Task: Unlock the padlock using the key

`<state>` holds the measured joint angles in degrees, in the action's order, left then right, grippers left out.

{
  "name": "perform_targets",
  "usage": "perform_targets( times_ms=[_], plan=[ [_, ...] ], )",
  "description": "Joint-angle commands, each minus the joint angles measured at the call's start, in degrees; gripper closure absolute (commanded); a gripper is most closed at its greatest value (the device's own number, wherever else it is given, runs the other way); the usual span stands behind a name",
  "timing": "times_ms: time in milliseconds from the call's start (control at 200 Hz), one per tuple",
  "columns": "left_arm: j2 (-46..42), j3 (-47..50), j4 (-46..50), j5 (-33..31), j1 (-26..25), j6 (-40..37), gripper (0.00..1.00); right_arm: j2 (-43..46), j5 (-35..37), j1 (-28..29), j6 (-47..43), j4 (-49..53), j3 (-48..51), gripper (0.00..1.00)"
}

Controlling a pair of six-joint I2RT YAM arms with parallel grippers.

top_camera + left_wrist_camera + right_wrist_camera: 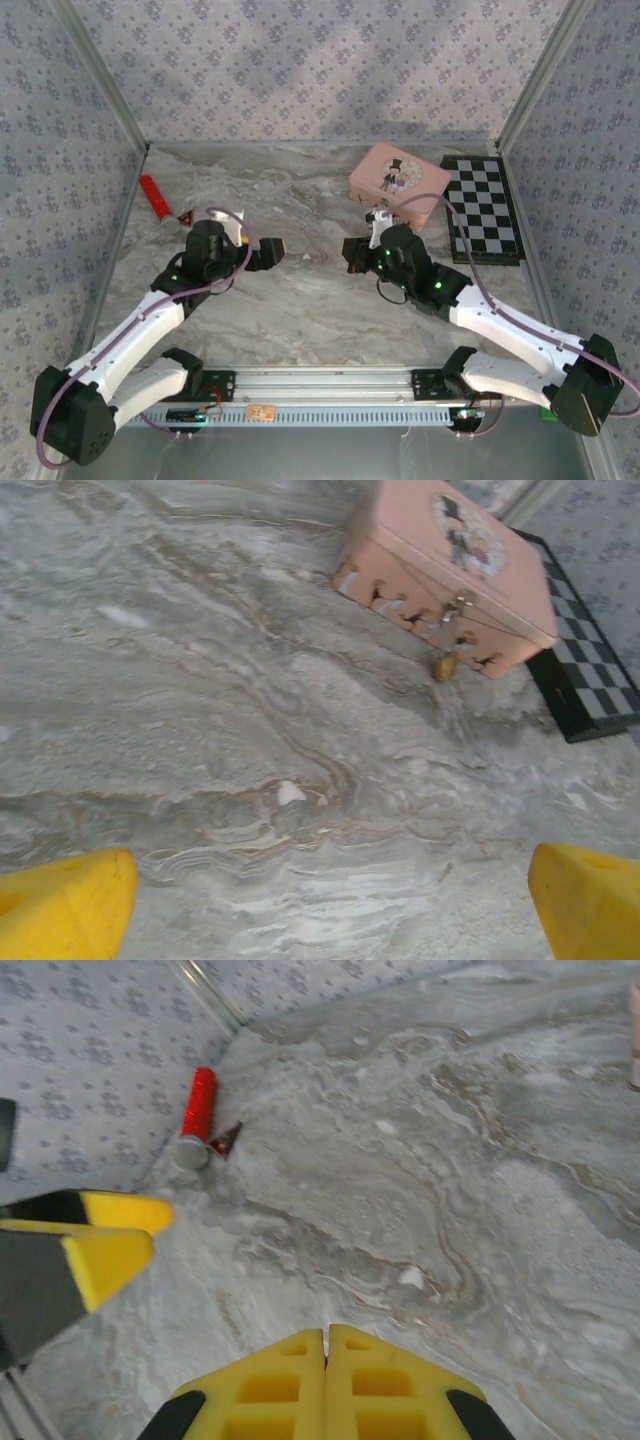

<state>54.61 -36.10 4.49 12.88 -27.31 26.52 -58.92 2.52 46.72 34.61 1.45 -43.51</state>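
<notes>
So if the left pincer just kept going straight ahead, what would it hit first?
Probably the bare marble table just ahead, as the left pincer looks tilted down; further on stands the pink tin. Depth is unclear.

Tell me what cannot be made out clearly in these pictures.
Key: too small to pick out on the marbled table.
Padlock, left wrist view: blurred, keyhole unreadable.
Checkerboard, left wrist view: cut off by the right edge.
Dark bit beside red cylinder, right wrist view: too small to identify.

The padlock [445,667] against the pink tin [420,540] is tiny and blurred, its keyhole indistinct.
</notes>
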Motion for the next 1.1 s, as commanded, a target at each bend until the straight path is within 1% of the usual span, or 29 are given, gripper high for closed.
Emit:
perform_targets(
  times_ms=[0,125,260,295,400,545,615,665,690,735,775,865,924,984,1099],
  plan=[
    [-0.2,-0.8,-6.3,4.7,-1.8,-2.3,0.00,0.0,-4.1,-0.2,-1.7,-4.9,-0.4,1.00],
    [-1.4,1.1,-9.9,5.0,-5.7,-6.1,0.00,0.5,-5.2,-0.7,-1.7,-5.1,-1.3,1.00],
    [-2.9,5.7,-18.2,3.4,-10.1,-11.0,0.02,0.6,-7.7,-0.7,-0.7,-6.0,-2.1,1.00],
    [-3.4,7.1,-20.9,3.2,-11.1,-12.7,0.04,0.6,-8.5,-0.7,-0.1,-6.2,-2.4,1.00],
    [-5.0,10.9,-28.1,1.0,-14.9,-17.8,0.05,0.9,-10.2,0.0,0.9,-6.8,-3.3,1.00],
    [-5.0,12.8,-33.3,0.6,-18.4,-25.8,0.09,1.2,-10.5,1.9,1.0,-7.6,-4.1,1.00],
    [-4.0,12.1,-33.7,0.4,-19.0,-28.3,0.14,0.8,-10.7,2.5,0.9,-7.8,-4.5,1.00],
    [-2.9,11.6,-34.2,0.4,-19.2,-29.6,0.15,0.4,-11.0,3.0,0.9,-8.2,-4.5,1.00],
    [-2.4,11.5,-34.6,0.4,-19.2,-30.2,0.16,0.3,-11.2,3.1,2.3,-8.5,-4.5,1.00],
    [-1.6,11.2,-35.7,0.6,-19.3,-31.4,0.21,0.0,-11.6,3.5,2.6,-9.1,-4.5,1.00],
    [-0.7,11.0,-36.5,0.7,-19.3,-32.2,0.23,-0.1,-11.7,3.8,2.6,-9.5,-4.5,1.00],
    [1.0,10.4,-38.4,0.6,-19.3,-33.1,0.26,-0.5,-11.8,4.4,2.6,-9.9,-4.8,1.00],
    [2.0,9.9,-39.3,0.7,-19.3,-33.5,0.32,-0.6,-12.0,4.6,2.5,-9.9,-4.9,1.00],
    [2.6,9.5,-39.6,0.9,-19.3,-33.6,0.35,-0.8,-11.9,4.8,2.5,-9.9,-4.8,1.00],
    [3.0,9.5,-41.2,0.9,-19.4,-33.4,0.38,-0.9,-12.0,4.9,2.7,-10.1,-4.5,1.00]
  ],
)
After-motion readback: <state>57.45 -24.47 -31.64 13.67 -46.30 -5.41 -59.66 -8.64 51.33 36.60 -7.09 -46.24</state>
